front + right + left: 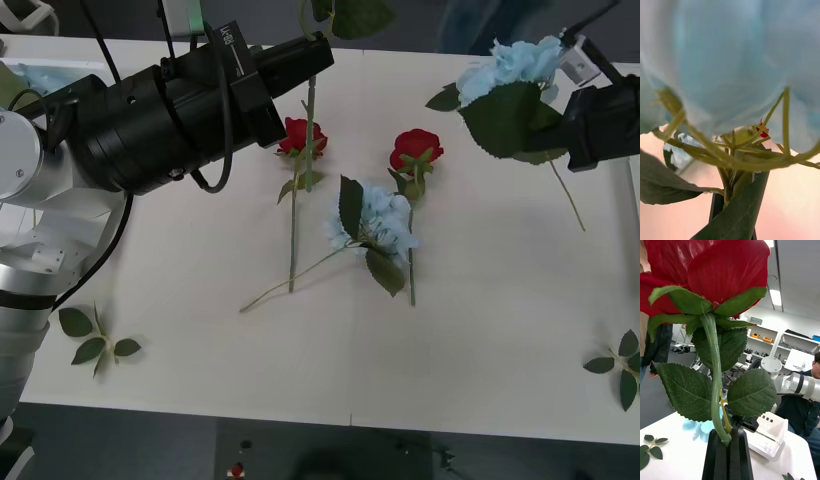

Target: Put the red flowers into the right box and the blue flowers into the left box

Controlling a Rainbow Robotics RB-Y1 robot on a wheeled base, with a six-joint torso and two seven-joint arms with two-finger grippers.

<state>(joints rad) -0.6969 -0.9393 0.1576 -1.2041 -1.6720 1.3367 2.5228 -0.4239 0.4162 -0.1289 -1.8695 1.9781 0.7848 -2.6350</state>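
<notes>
My left gripper [323, 47] hangs high over the table's middle, shut on a red flower's stem [311, 120] that dangles below it. In the left wrist view its bloom [707, 270] rises above the black fingers [717, 459]. My right gripper [568, 130] is raised at the right, shut on a blue flower [512, 62] with a big dark leaf [508, 118]; the petals [730, 56] loom close in the right wrist view. Two red flowers [299, 134] [415, 146] and one blue flower [383, 222] lie mid-table. A white slotted box [769, 435] stands beyond; which box I cannot tell.
Flowerless leaf sprigs lie near the front edge at left [95, 342] and right [620, 365]. Something pale blue [35, 78] peeks out behind my left arm at the far left. The held blue flower's stem [570, 200] trails down over the table's right side.
</notes>
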